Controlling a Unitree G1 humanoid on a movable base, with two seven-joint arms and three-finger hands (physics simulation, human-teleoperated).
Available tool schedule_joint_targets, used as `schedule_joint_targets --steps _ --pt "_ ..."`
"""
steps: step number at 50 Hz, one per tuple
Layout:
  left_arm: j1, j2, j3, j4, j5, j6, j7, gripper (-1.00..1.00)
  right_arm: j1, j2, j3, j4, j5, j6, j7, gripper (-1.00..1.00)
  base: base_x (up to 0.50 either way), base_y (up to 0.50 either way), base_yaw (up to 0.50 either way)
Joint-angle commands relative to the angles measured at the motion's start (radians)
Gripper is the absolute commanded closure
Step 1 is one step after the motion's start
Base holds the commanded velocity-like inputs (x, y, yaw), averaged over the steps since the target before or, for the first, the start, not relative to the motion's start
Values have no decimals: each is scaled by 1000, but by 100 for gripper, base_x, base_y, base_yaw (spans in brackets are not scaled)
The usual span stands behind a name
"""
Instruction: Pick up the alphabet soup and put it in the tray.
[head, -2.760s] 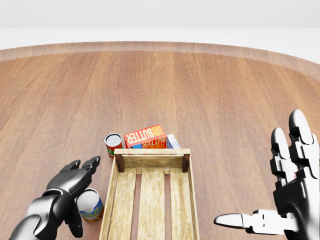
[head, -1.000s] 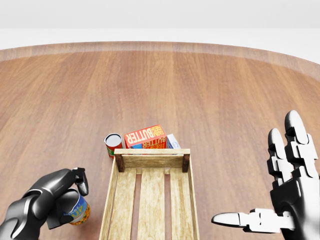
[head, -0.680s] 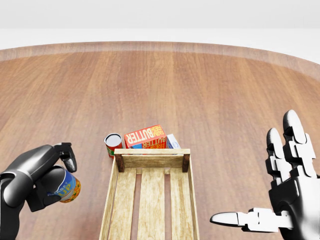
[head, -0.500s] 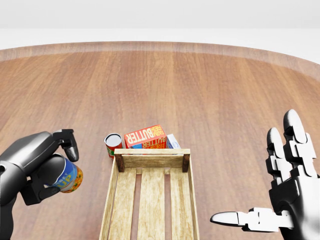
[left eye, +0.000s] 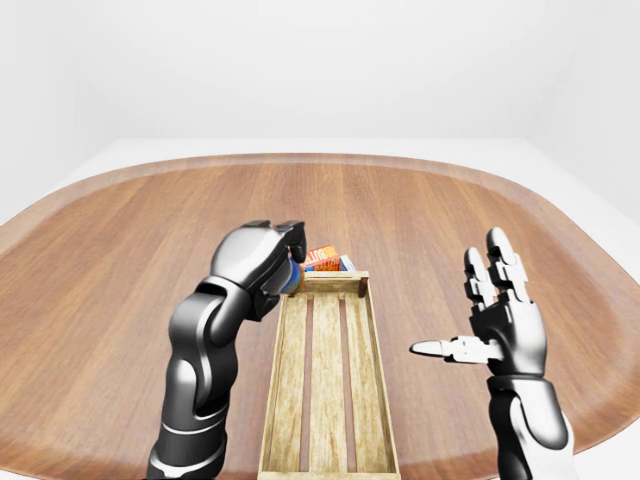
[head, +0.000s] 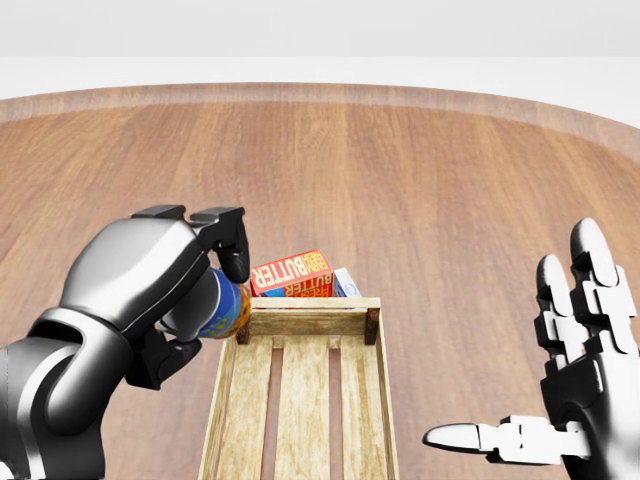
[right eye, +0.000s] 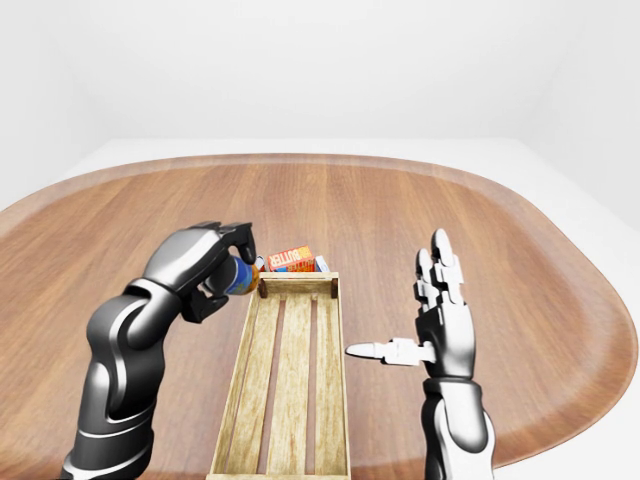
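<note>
Your left hand (head: 190, 290), fingers curled downward, grips the alphabet soup (head: 224, 309) above the desk (head: 420, 170), at the tray (head: 300, 400)'s upper-left corner. The can's long axis cannot be judged; all three views show its label. Your right hand (head: 560, 400) hangs open right of the tray. The butter box (head: 291, 272) lies beyond.

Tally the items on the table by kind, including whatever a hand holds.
Cans: 2, the blue-and-orange alphabet soup can gripped in the left hand and a red can beside the butter box
Cartons: 2, the red butter box and a pale carton beside it
Slatted wooden trays: 1
Total: 5
</note>
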Motion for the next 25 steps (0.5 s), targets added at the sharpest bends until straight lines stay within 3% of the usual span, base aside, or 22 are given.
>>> schedule_joint_targets --steps 1,5,9,10,11,12,14,25 --pt "-12 -107 -109 56 113 -54 0 100 1 0 -10 -2 8 0 4 -100 0 0 0" --pt "3 -132 -146 99 150 -70 0 100 0 1 -7 -4 4 0 3 -100 0 0 0" --pt "-13 -155 -159 99 180 -67 0 100 -2 1 -6 1 4 0 4 -100 0 0 0" --pt "8 -151 -167 152 187 -87 0 100 -2 0 -8 1 6 0 4 -100 0 0 0" --pt "9 -151 -167 165 193 -92 0 100 -2 0 -8 0 5 0 4 -100 0 0 0" --pt "-11 -164 -169 159 204 -75 0 100 -1 1 -9 -3 6 0 3 -100 0 0 0" --pt "21 -166 -184 182 208 -91 0 100 -2 1 -7 -2 4 0 3 -100 0 0 0" --pt "55 -188 -227 293 245 -108 0 100 0 1 -7 -5 6 0 5 -100 0 0 0"
